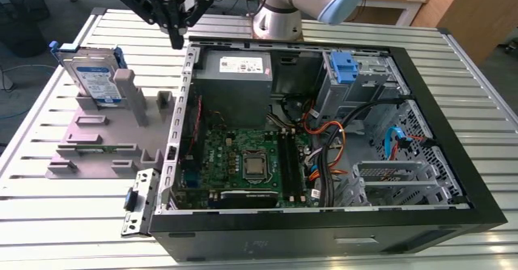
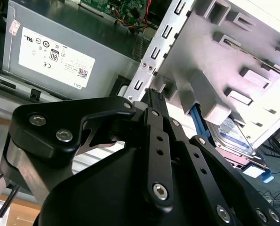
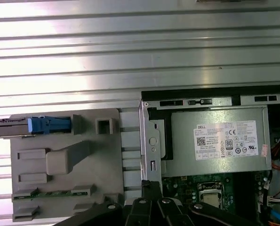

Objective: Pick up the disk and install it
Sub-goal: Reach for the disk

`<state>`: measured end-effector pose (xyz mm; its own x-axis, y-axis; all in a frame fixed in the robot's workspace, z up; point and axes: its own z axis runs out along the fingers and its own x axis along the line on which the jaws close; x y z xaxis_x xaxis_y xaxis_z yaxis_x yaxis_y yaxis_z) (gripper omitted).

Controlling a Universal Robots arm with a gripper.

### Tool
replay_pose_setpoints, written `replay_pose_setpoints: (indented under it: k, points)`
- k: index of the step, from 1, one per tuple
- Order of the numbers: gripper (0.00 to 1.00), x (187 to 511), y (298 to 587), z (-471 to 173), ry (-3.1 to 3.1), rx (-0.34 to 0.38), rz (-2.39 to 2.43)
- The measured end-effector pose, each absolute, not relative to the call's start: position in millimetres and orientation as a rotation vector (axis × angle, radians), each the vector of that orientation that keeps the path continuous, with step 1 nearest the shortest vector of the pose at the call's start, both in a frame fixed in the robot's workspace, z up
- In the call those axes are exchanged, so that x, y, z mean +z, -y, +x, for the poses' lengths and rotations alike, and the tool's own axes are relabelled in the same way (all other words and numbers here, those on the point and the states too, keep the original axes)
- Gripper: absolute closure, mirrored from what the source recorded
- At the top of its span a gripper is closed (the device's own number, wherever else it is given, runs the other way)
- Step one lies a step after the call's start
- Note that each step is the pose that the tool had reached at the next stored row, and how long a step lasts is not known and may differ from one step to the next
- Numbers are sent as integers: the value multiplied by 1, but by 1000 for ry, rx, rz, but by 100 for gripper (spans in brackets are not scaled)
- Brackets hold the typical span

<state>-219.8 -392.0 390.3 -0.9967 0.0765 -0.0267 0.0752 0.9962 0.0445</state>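
Note:
The disk (image 1: pixel 97 79) stands upright on its edge in a grey holder (image 1: pixel 105 142) at the exterior view's left, beside the open computer case. It is silver-grey with a white-and-blue label and blue side rails. My gripper (image 1: pixel 176 38) hangs above the table between the disk and the case's rear corner. Its black fingers are drawn together to a point and hold nothing. In the first wrist view the disk (image 3: pixel 17 127) shows edge-on with a blue rail end (image 3: pixel 48 125), well apart from my gripper (image 3: pixel 151 186). The second wrist view has the disk (image 2: pixel 234 134) beyond my gripper (image 2: pixel 154 94).
The open computer case (image 1: pixel 453 118) lies on its side on a slatted metal table (image 1: pixel 48 185). Inside are a grey power supply (image 1: pixel 235 79), a green motherboard (image 1: pixel 242 161), loose cables (image 1: pixel 332 130) and a blue latch piece (image 1: pixel 344 70) by the drive bay. The arm's base (image 1: pixel 279 15) stands behind the case.

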Motion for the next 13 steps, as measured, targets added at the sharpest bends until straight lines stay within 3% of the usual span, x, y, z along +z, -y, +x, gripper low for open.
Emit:
replay_pose_setpoints:
  k: [13]
  points:
    - [89, 386, 381, -244, -3110, 68, 119]
